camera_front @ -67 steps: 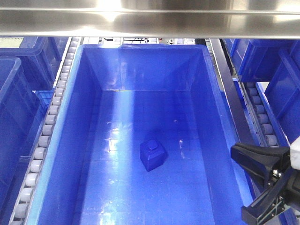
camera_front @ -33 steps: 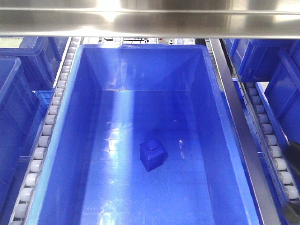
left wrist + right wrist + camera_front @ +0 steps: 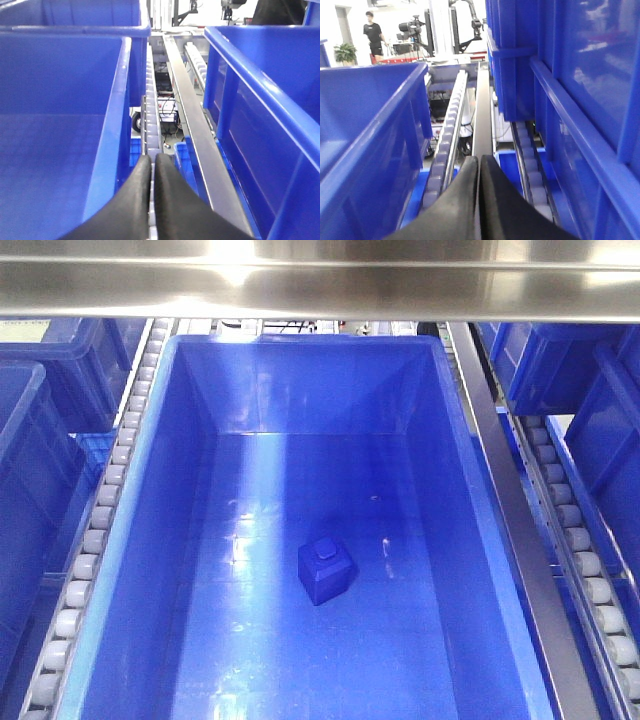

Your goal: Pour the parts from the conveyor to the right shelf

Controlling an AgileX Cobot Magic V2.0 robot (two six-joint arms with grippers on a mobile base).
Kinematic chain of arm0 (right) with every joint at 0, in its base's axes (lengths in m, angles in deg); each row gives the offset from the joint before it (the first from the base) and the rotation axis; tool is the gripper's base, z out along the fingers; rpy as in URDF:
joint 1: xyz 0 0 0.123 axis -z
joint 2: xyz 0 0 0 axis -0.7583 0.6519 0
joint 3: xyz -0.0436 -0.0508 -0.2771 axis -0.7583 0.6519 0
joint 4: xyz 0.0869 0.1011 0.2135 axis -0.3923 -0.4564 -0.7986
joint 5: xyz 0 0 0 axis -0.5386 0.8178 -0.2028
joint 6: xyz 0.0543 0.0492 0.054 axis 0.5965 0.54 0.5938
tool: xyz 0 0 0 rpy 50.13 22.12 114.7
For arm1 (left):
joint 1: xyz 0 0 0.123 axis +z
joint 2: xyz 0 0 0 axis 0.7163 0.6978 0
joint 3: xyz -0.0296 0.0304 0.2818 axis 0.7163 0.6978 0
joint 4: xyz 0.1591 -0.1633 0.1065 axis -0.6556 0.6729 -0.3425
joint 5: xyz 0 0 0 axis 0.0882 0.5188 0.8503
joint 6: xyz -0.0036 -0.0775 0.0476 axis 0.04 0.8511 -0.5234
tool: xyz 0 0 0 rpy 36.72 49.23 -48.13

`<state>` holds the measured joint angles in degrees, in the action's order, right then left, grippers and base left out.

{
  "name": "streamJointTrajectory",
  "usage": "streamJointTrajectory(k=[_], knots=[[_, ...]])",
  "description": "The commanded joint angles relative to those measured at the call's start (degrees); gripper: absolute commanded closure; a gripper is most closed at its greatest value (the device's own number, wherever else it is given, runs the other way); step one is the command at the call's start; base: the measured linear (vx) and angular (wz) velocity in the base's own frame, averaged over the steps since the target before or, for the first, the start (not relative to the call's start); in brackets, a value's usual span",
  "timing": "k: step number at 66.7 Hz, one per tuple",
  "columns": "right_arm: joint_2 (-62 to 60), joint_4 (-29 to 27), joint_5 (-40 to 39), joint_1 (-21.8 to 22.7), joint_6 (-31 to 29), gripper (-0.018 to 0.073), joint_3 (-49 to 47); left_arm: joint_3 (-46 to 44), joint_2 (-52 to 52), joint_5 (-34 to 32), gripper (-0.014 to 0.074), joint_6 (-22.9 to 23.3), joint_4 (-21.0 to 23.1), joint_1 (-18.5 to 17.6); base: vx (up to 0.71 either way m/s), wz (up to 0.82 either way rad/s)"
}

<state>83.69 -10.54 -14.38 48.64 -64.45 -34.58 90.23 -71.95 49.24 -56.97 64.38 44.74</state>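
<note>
Blue block (image 3: 325, 572) rests on floor of big blue bin (image 3: 140, 540) on roller rack (image 3: 95, 540). Left end effector (image 3: 152, 162) clenched, empty; right end effector (image 3: 479, 162) likewise, both over roller rows.

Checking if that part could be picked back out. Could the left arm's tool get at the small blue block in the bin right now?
Probably not as it stands. The block lies open on the bin floor, nothing covering it. But the left tool is shut and sits low outside the bin wall, over the rollers; it would have to rise over the rim first.
</note>
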Motion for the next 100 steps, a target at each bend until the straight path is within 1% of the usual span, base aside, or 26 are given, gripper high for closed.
streamJointTrajectory(k=[1,9,100], knots=[[-0.87,0.15,-1.79,0.22,-0.12,0.0568,0.47,-1.12,0.93,-4.52,0.0602,0.49,0.45,-0.42,0.0,0.0],[-0.87,0.15,-0.63,0.22,-0.12,0.0568,0.47,-1.12,0.93,-4.52,0.0602,0.49,0.45,-0.42,0.0,0.0],[-0.83,0.15,-0.56,0.22,-0.12,0.0568,0.47,-1.12,0.93,-4.52,0.0602,0.49,0.45,-0.42,0.0,0.0]])
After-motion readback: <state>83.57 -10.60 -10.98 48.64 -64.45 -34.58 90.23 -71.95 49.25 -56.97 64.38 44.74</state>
